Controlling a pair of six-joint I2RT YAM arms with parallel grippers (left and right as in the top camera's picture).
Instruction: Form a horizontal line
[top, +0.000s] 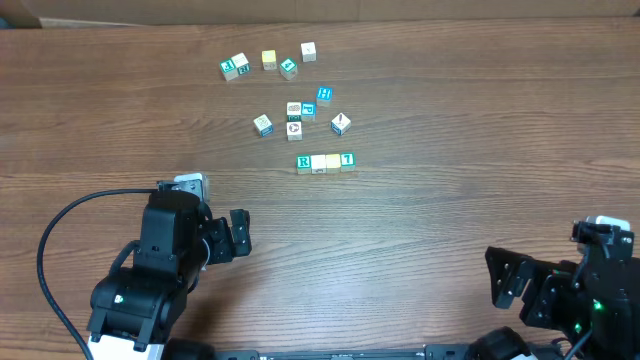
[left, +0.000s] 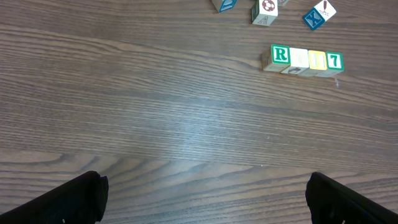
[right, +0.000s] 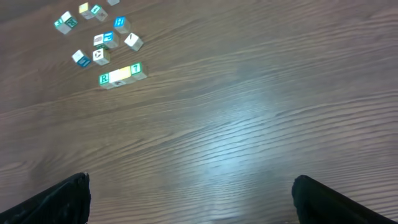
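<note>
A short row of small wooden letter blocks (top: 326, 161) lies side by side on the table, running left to right, with a green R at its left end and a green 7 at its right end. It also shows in the left wrist view (left: 302, 60) and the right wrist view (right: 120, 75). Several loose blocks (top: 300, 110) lie scattered behind it. My left gripper (top: 238, 232) is open and empty near the front left. My right gripper (top: 512, 290) is open and empty at the front right. Both are far from the blocks.
A further cluster of loose blocks (top: 262, 64) lies near the table's far edge. The wood-grain table (top: 450, 200) is bare between the row and both grippers. A black cable (top: 48, 250) loops by the left arm.
</note>
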